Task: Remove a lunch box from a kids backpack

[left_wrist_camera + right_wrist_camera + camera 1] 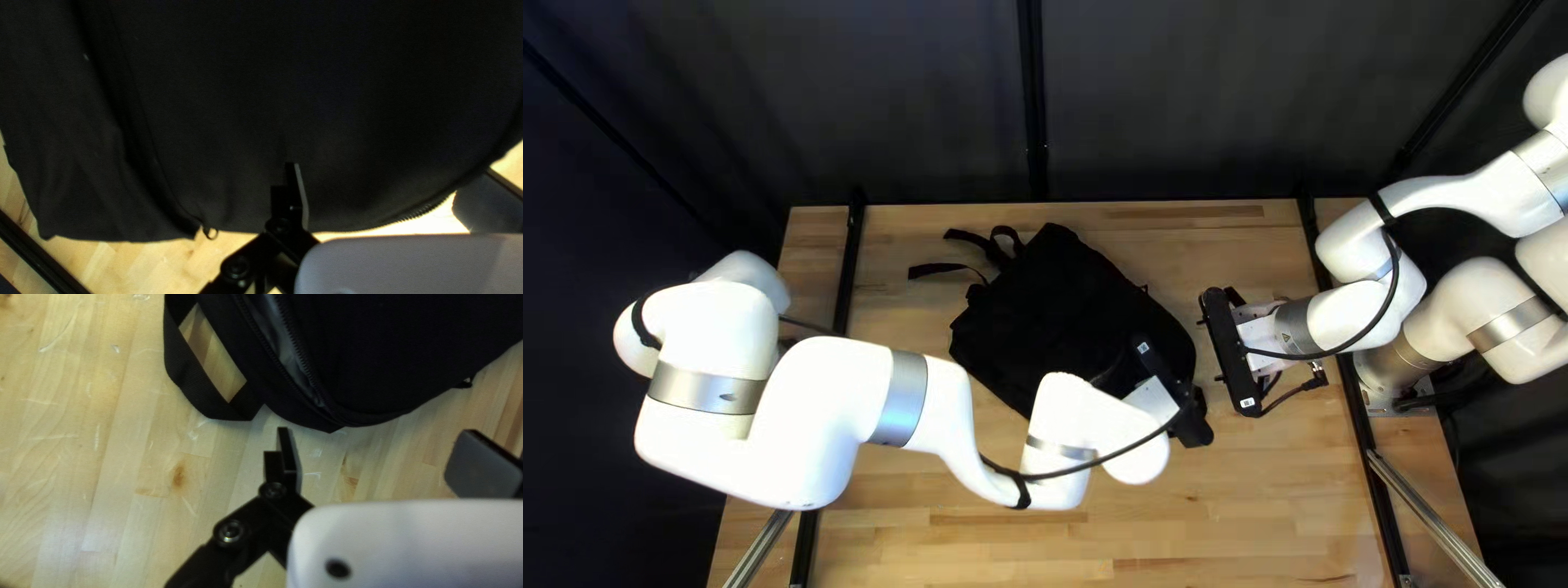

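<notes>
A black backpack (1056, 305) lies on the table, straps toward the far left. In the top left view my left gripper (1189, 423) is over its near right edge; my right gripper (1233, 354) is just right of it. Black cloth of the backpack (261, 87) lies beneath my left gripper (388, 188), whose fingers stand apart. Ahead of my open right gripper (378, 452), the backpack (414, 354) shows a partly unzipped gap with grey lining (283, 340) and a strap loop (188, 384). No lunch box can be seen.
The wooden table (1220, 523) runs between dark rails (1378, 468) at both sides. My left arm stretches low across the table's near left part. A dark curtain (1176, 98) hangs behind the far edge.
</notes>
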Action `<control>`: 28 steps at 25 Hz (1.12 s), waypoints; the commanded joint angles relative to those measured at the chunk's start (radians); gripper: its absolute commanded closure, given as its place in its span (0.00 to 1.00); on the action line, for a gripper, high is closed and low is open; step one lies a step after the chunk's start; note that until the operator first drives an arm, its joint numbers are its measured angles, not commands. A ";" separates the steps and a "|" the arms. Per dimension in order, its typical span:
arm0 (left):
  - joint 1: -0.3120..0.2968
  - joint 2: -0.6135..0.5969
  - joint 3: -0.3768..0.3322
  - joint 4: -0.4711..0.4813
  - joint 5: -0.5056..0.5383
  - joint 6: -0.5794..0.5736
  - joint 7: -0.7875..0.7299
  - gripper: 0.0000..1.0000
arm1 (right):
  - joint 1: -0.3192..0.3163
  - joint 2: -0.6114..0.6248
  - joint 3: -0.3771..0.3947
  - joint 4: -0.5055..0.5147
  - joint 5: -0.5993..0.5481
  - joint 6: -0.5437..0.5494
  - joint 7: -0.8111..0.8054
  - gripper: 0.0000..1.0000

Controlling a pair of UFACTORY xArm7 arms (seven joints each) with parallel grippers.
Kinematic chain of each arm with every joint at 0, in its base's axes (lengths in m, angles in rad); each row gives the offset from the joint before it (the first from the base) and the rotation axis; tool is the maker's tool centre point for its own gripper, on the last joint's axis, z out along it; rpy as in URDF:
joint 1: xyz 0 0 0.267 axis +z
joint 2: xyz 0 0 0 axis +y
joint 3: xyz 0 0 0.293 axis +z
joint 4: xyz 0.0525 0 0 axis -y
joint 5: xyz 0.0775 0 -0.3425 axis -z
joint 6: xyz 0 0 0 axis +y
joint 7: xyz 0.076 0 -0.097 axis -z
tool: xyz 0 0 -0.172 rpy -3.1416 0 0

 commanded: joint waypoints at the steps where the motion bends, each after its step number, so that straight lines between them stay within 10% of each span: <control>1: 0.004 -0.034 0.014 -0.042 0.008 -0.003 0.010 0.00 | -0.001 -0.022 0.003 -0.005 0.008 0.019 -0.006 0.00; 15: -0.017 -0.137 0.070 -0.138 0.076 -0.040 0.007 0.00 | 0.006 -0.062 0.025 -0.013 0.032 0.067 -0.004 0.00; 16: -0.022 -0.152 0.076 -0.162 0.085 -0.060 0.002 1.00 | 0.006 -0.060 0.027 -0.013 0.032 0.066 0.000 0.00; 28: -0.118 -0.364 0.165 -0.413 0.273 -0.268 -0.135 1.00 | 0.023 -0.017 0.051 0.010 0.025 0.043 0.043 0.00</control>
